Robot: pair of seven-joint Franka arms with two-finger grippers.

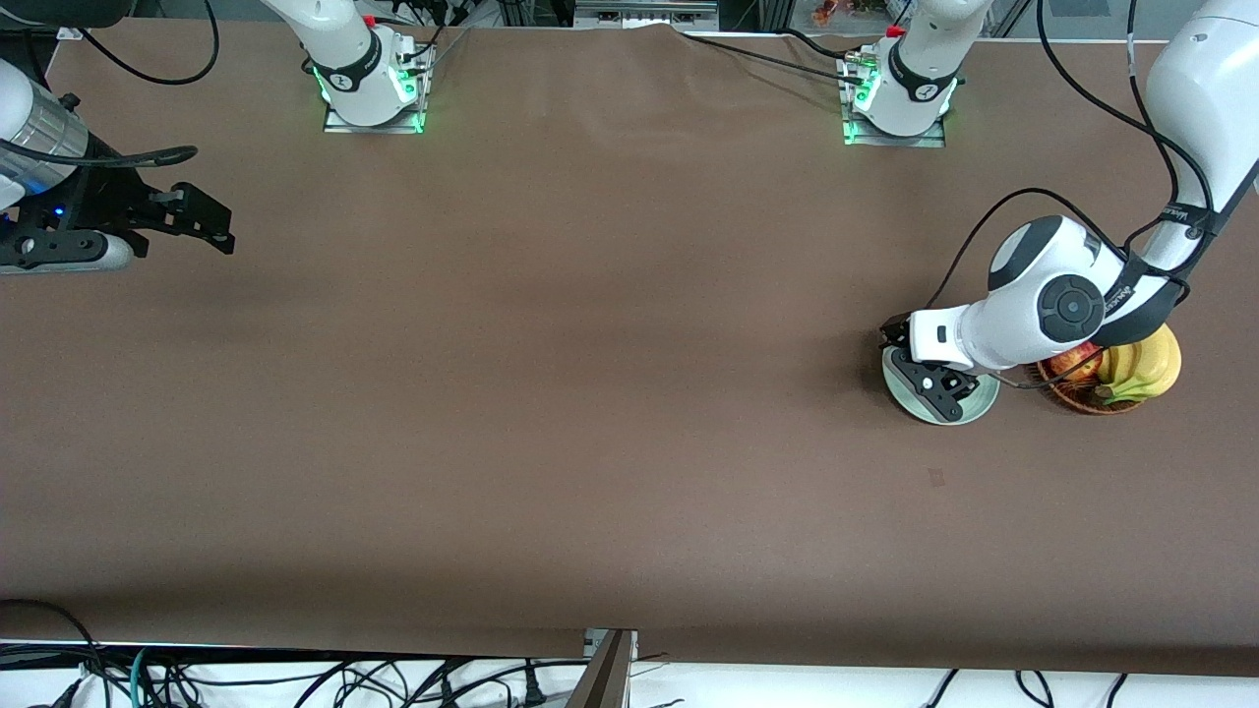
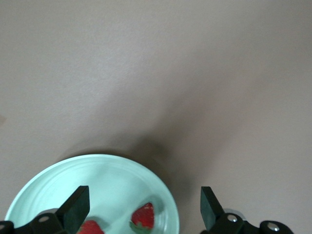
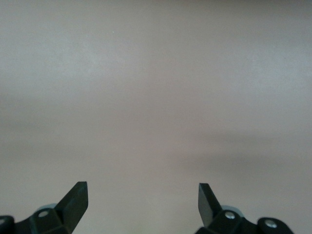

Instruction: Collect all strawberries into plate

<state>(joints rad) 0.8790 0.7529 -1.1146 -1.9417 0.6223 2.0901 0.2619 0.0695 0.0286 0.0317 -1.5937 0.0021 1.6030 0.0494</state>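
The pale mint-green plate [image 1: 974, 411] lies toward the left arm's end of the table, beside the fruit basket. My left gripper [image 1: 939, 388] hangs low over it, open and empty. In the left wrist view the plate [image 2: 112, 180] holds two strawberries, one [image 2: 144, 215] between the open fingers of my left gripper [image 2: 145, 195] and one [image 2: 91, 228] by a fingertip. A third strawberry is not in view. My right gripper [image 1: 202, 221] waits open and empty over bare table at the right arm's end; the right wrist view shows it [image 3: 142, 192] over plain brown cloth.
A brown wicker basket [image 1: 1087, 398] with bananas [image 1: 1146, 369] and a red apple [image 1: 1072, 362] stands right beside the plate, partly under the left arm. Brown cloth covers the table.
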